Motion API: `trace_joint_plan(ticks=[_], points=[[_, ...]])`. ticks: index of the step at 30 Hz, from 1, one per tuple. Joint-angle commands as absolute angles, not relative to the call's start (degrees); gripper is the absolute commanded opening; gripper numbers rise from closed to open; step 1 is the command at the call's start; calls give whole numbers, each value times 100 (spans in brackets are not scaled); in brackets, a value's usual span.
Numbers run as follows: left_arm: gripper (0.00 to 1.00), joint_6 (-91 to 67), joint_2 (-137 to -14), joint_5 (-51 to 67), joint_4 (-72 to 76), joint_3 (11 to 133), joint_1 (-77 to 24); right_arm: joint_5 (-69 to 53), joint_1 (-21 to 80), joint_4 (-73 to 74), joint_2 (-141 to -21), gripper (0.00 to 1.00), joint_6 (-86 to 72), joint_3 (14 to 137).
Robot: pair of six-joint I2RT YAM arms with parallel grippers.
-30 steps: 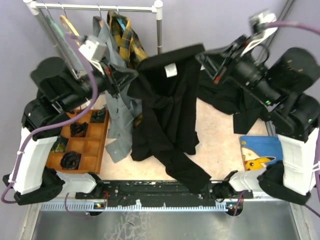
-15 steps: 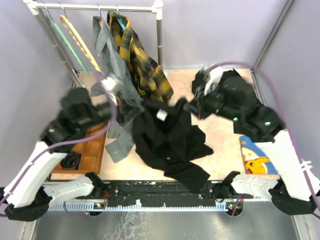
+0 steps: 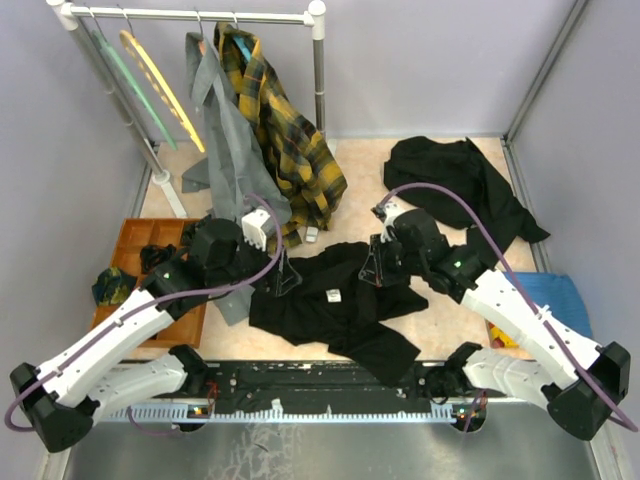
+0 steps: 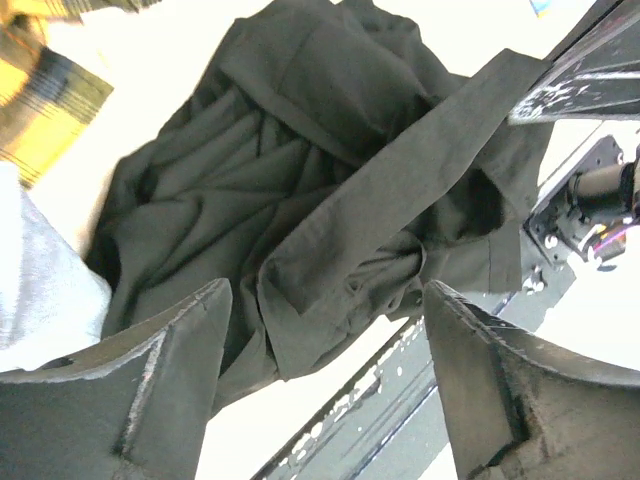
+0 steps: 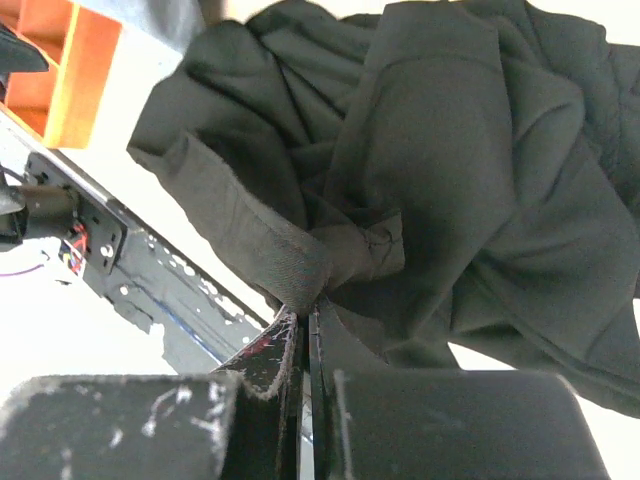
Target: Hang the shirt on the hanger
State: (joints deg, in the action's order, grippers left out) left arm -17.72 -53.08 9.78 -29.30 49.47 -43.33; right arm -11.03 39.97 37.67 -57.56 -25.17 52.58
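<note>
The black shirt (image 3: 335, 310) lies crumpled on the table in front of the arm bases, its white label (image 3: 331, 296) facing up. My left gripper (image 3: 285, 278) hovers over the shirt's left edge. In the left wrist view that gripper (image 4: 325, 340) is open, with shirt (image 4: 330, 170) folds below and nothing between the fingers. My right gripper (image 3: 378, 265) is at the shirt's upper right edge. In the right wrist view it (image 5: 308, 305) is shut on a fold of the shirt (image 5: 450, 150). The yellow hanger (image 3: 160, 85) hangs on the rack at the back left.
A pale green hanger (image 3: 125, 75), a grey garment (image 3: 225, 150) and a yellow-and-black plaid shirt (image 3: 290, 140) hang on the rack (image 3: 200, 14). Another black garment (image 3: 460, 185) lies at the back right. An orange compartment tray (image 3: 150, 245) sits at the left, a blue card (image 3: 565, 295) under the right arm.
Both arms have come down from high up and the shirt has dropped onto the table. My left gripper has opened and let go of it; the right still grips.
</note>
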Motion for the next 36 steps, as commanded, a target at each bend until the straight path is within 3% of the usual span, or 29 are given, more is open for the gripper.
trace_joint_plan(ticks=[1,6,13,16,23,28,36], points=[[87,-1898,-5158,499,-2895,5278,-4314,-1213,3829,3030,-5754,0,-2610,5659],[88,-2477,-5025,-290,-2876,4896,-4853,-1298,3553,2896,-5980,0,-2734,5895],[62,-3356,-5359,-2290,-2301,4594,-6658,-1652,3186,2618,-6283,0,-2878,6072],[59,-3861,-5782,-3317,-2369,4699,-7358,-1751,3105,2576,-6358,0,-2865,6107],[70,-5755,-7482,-5196,-4759,5827,-8092,-1917,2982,2587,-6414,0,-2805,6127],[60,-7728,-8810,-5749,-6723,6761,-8138,-1978,2956,2608,-6401,0,-2779,6126],[53,-8445,-9533,-6120,-7083,7133,-8113,-2030,2944,2647,-6299,0,-2777,6046]])
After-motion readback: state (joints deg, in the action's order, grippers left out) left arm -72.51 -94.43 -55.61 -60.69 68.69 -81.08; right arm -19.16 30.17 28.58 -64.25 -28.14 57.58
